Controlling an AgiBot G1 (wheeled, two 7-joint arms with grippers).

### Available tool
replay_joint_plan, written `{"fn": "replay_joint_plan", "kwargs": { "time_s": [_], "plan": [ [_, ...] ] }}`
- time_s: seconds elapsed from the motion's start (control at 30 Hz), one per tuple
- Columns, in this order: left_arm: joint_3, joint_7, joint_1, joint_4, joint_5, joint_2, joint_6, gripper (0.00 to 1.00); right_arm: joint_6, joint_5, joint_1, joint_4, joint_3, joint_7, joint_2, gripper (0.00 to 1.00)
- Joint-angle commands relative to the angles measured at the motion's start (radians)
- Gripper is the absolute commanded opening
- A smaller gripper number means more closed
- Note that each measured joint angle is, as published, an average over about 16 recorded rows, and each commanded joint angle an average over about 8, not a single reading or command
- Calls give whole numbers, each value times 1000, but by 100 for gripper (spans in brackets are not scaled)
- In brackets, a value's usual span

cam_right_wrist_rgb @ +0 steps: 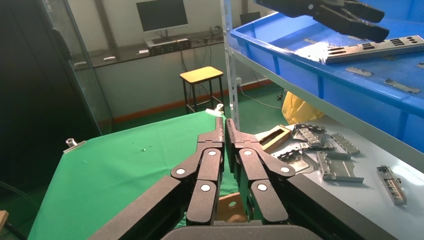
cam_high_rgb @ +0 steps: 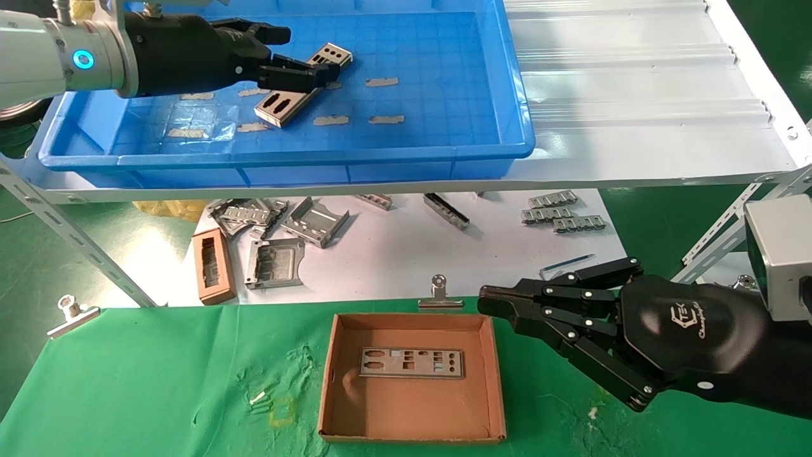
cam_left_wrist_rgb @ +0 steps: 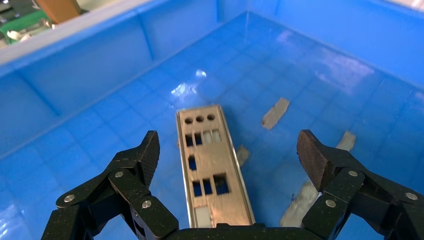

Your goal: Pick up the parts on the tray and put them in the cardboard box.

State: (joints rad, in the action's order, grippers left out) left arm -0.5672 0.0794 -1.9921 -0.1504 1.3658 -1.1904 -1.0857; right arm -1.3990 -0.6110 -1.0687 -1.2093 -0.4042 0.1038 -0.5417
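The blue tray [cam_high_rgb: 444,152] fills the far left shelf, its grid floor dotted with beige tape scraps [cam_high_rgb: 382,82]. Nearer, on the green cloth [cam_high_rgb: 127,381], sits the cardboard box [cam_high_rgb: 495,381] with one plate [cam_high_rgb: 411,362] lying flat inside. The left gripper [cam_high_rgb: 303,56] hangs over a second plate [cam_high_rgb: 303,85] in the tray; its wrist view shows what the head view cannot, the fingers [cam_left_wrist_rgb: 142,155] spread wide to either side of that plate [cam_left_wrist_rgb: 212,170] and gripping nothing. The right gripper [cam_high_rgb: 491,303] hovers just right of the box's far right corner (its wrist view shows the fingertips [cam_right_wrist_rgb: 225,131] pressed together, empty). Grey brackets [cam_high_rgb: 314,222] lie on the white table beyond.
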Motion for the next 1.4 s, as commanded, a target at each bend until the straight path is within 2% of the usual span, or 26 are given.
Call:
{"fn": "replay_joint_plan", "kwargs": {
  "time_s": [0.03,0.1,0.13,0.3,0.33,0.4,1.4],
  "plan": [
    [-8,-5,-14,32,12,-11,1,100,0,0,0,0,0,0,0,100],
    [-11,-11,-18,51,17,-15,1,90,0,0,0,0,0,0,0,100],
    [-12,-14,-20,59,18,-17,1,81,0,0,0,0,0,0,0,100],
    [-14,-31,-22,87,20,-23,4,19,0,0,0,0,0,0,0,100],
    [-14,-36,-23,91,20,-24,5,10,0,0,0,0,0,0,0,100],
    [-13,-46,-23,96,20,-26,8,0,0,0,0,0,0,0,0,100],
    [12,-99,-5,145,-15,-45,64,0,0,0,0,0,0,0,0,100]
  ]
}}
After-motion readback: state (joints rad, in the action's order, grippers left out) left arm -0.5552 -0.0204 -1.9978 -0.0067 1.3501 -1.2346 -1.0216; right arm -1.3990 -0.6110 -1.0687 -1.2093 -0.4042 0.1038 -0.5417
